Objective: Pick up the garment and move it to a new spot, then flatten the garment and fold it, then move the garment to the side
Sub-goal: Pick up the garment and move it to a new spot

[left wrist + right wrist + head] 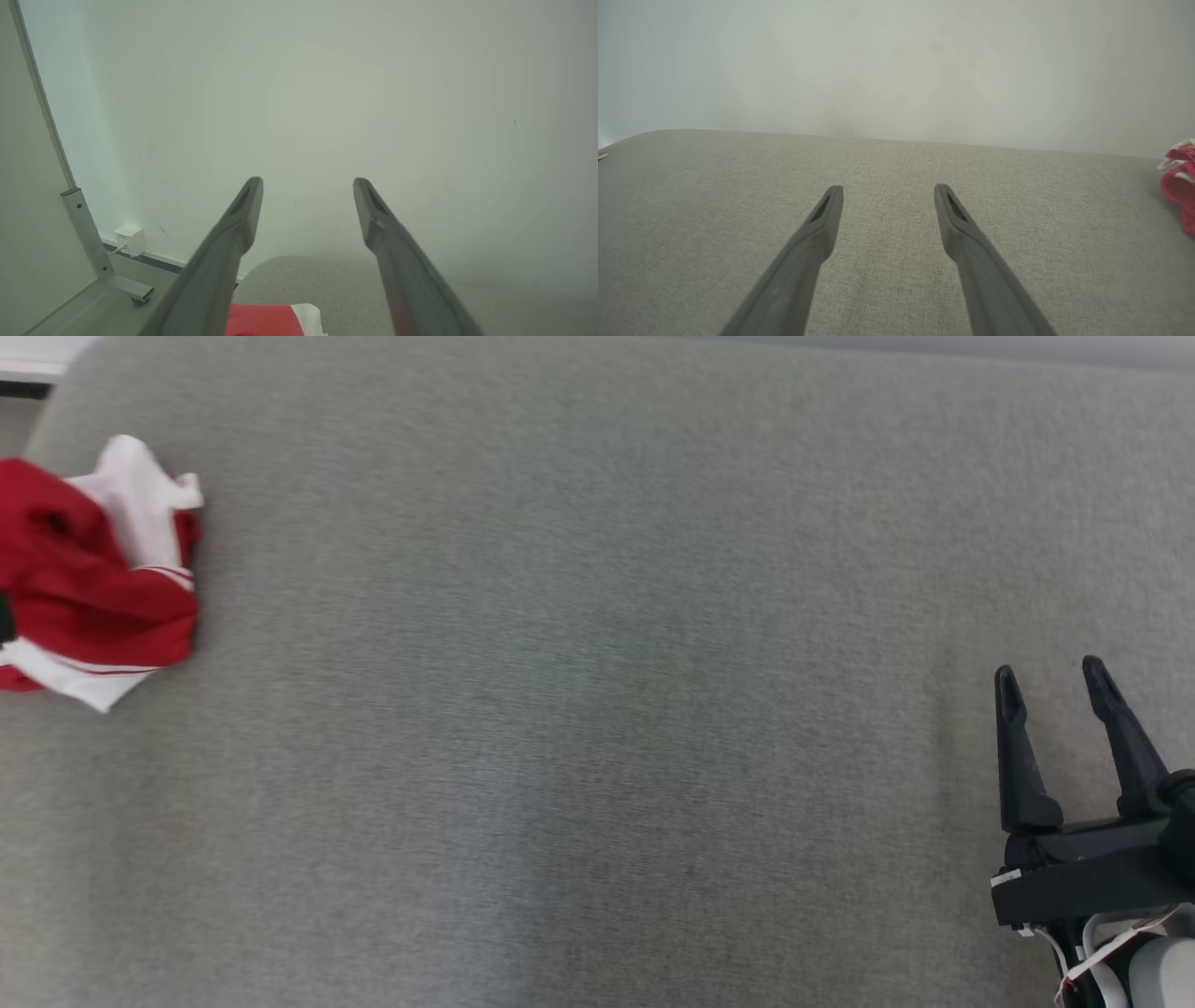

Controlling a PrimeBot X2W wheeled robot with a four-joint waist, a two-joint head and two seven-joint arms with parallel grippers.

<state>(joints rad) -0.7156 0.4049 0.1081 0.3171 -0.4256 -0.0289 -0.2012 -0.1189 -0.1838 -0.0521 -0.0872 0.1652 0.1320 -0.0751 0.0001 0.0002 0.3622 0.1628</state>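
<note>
The garment [93, 579] is lying crumpled at the grey surface's [597, 709] left end. The left gripper [307, 183] is hovering high over it, fingers spread, and looks the nearer arm. The right gripper [1049, 670], fingers also spread, is waiting well apart from the garment.

Two garments [93, 588], one grey cushion [597, 709], one white adapter [130, 238], one left gripper [307, 181], one right gripper [1049, 668].
</note>
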